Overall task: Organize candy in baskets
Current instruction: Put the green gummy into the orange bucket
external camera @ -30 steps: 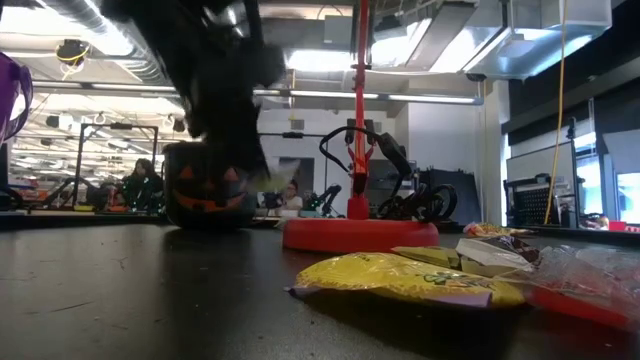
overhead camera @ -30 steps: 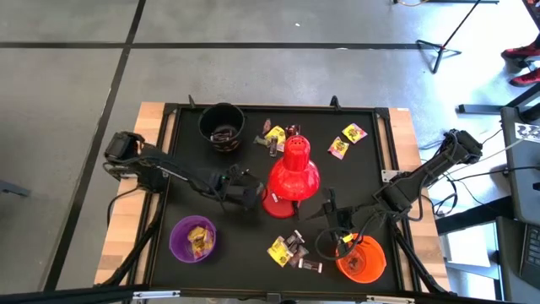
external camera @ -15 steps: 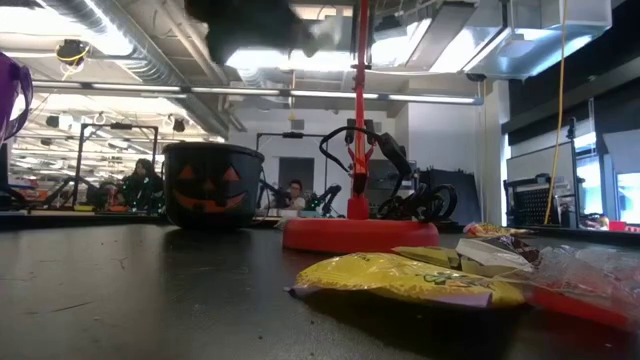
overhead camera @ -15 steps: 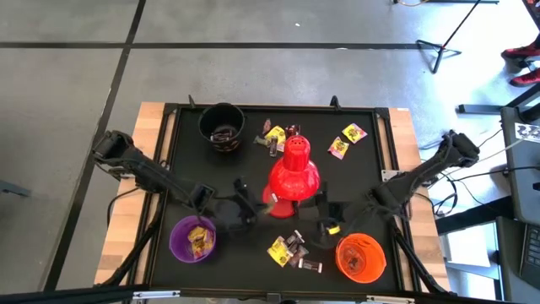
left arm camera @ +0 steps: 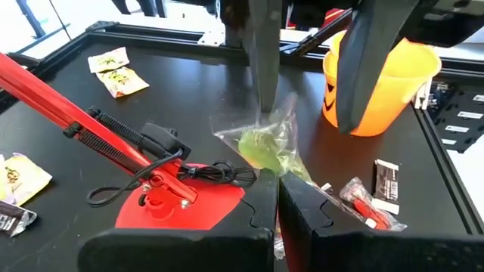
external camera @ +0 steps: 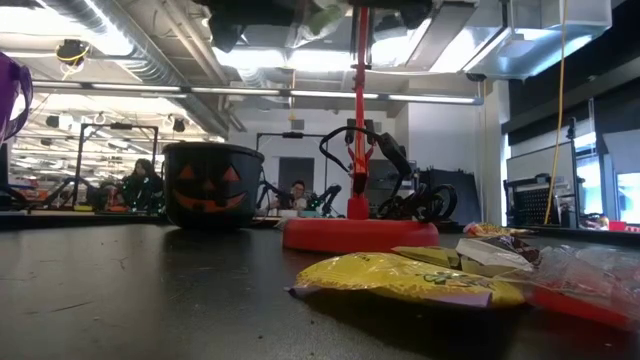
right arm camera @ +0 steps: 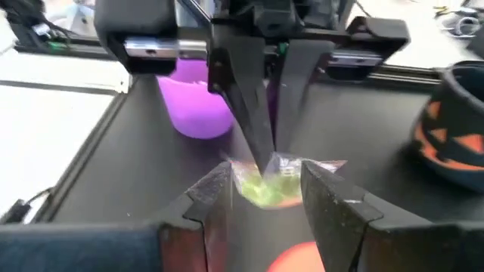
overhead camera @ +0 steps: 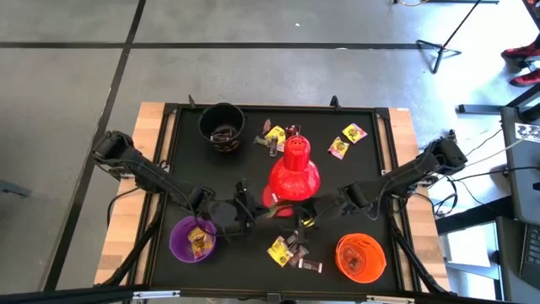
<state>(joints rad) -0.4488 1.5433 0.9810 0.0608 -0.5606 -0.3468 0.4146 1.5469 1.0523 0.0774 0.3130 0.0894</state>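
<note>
A green sweet in a clear wrapper hangs in the air near the red lamp's base, between both grippers. My left gripper is shut on it. My right gripper is open, one finger on either side of the sweet; whether they touch it does not show. The black bucket stands far left, the purple one near left with yellow sweets inside, the orange one near right. More sweets lie in a near pile and two far groups. My left gripper pinches the green sweet by one end of its clear wrapper between its two fingers. The fingers come about level from the table's left. The sweet is lifted clear of the table and sticks out beyond the fingertips toward my right gripper.
The red desk lamp stands mid-table, its base right beside both grippers and its stem slanting past them. A black frame rims the dark mat. People sit in the room far behind the table.
My left gripper has risen from the table in front of the black bucket and moved a little toward the near edge. My right gripper has travelled from over the orange bucket toward the table's left, ending around the sweet held by my left gripper.
</note>
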